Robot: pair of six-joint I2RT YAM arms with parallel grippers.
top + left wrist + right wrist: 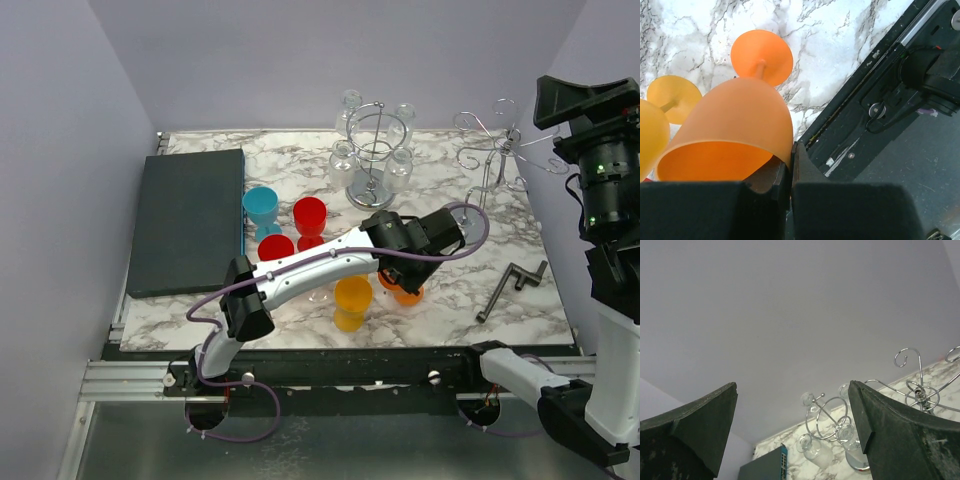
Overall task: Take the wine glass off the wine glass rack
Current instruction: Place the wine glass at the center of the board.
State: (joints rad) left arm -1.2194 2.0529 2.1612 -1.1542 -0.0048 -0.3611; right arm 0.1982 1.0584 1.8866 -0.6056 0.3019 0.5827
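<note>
At 7 o'clock from chrome wire rack [495,165]: pinching orange plastic wine glass [735,120] by rim with left fingers [801,170], already off rack. Holding right fingers [890,440] wide apart. Pending: set down, release.

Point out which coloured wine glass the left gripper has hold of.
The orange glass: the left gripper pinches its rim. The yellow glass, red glasses and blue glass sit untouched.
</note>
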